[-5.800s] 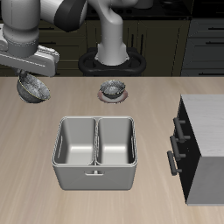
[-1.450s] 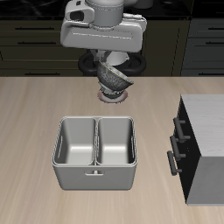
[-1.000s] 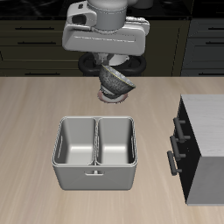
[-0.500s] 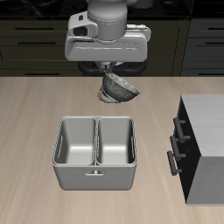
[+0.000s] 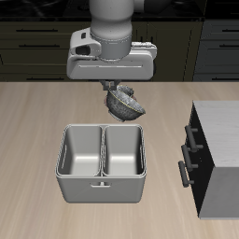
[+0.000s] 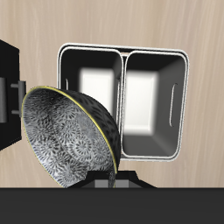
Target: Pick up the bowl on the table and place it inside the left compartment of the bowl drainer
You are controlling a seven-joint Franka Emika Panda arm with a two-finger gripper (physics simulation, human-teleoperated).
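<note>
Speckled grey metal bowl (image 5: 126,101) hangs tilted in the air, pinched at its rim by the jaws (image 5: 114,89); we see it clear of the table (image 5: 37,121). Below the jaws and nearer the table's front edge sits the bowl drainer (image 6: 124,54), both wells bare. We note the left compartment (image 6: 155,105) lies under the bowl's edge in the wrist view. A dark cabinet (image 5: 217,159) stands beside the drainer.

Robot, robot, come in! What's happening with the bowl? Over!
Gripper shut on bowl, tilted, in the air. Drainer just ahead, both wells empty. Bowl not yet over the left compartment. Nothing in the way.
</note>
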